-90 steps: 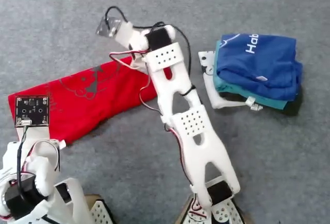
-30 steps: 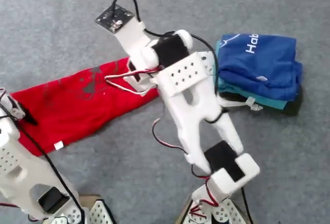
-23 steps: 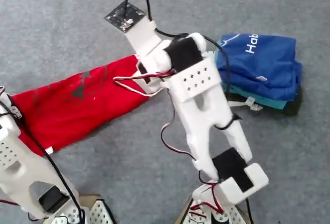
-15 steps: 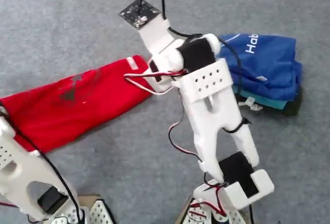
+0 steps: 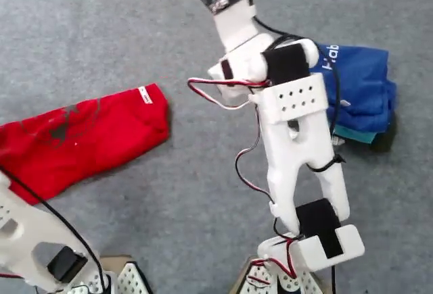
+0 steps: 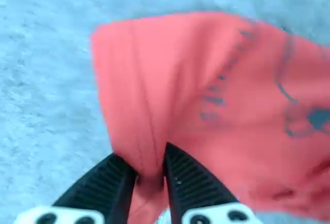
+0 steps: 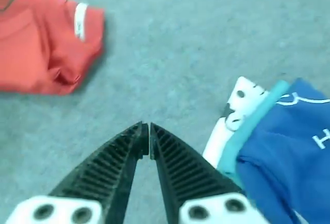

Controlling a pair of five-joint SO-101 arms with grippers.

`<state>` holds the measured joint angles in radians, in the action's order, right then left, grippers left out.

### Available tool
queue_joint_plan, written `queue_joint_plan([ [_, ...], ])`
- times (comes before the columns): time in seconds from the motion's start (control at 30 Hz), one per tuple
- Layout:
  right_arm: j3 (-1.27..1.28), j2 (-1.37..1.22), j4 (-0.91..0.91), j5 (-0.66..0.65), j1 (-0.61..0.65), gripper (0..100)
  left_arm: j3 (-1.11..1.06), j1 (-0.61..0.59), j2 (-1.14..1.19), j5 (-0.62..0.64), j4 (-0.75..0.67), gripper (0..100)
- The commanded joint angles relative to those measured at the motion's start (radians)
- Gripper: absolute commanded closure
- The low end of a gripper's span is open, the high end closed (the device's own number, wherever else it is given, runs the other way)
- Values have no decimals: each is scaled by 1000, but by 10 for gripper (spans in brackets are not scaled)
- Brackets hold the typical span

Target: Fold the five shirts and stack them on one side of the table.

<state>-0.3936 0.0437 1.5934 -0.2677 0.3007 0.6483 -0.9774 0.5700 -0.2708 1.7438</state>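
**Red shirt stretched across the 9 o'clock side, free end facing the right arm**

On the grey worktop [image 5: 101, 37] the red shirt [image 5: 81, 138] lies as a long band, its axis running from about 8 o'clock to 2 o'clock. The left pincer [image 6: 149, 175] pinches a hem of it, seemingly at the 8 o'clock end. The right pincer [image 7: 145, 131] is pressed together on nothing, hanging over bare worktop between the shirt and the folded stack [image 5: 358, 88] at 3 o'clock. The shirt's loose end, marked by a white label [image 5: 144, 94], points at 2 o'clock toward the right arm [image 5: 298, 105]. That arm looks the nearer one to take this end for a fold across the short axis.
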Motion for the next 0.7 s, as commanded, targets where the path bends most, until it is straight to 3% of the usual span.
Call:
queue_joint_plan([
  [0.0, -12, 47, -57, -2, -63, 984, -140, 110, -178, -9, 18, 971],
  [0.23, -33, 87, -14, -265, -155, 984, -355, 420, -443, 3, 17, 971],
  [0.37, -33, 91, 63, -390, -172, 984, -363, 567, -525, 115, 15, 971],
  [0.67, -33, 91, 61, -420, -203, 984, -344, 812, -494, 298, -57, 970],
])
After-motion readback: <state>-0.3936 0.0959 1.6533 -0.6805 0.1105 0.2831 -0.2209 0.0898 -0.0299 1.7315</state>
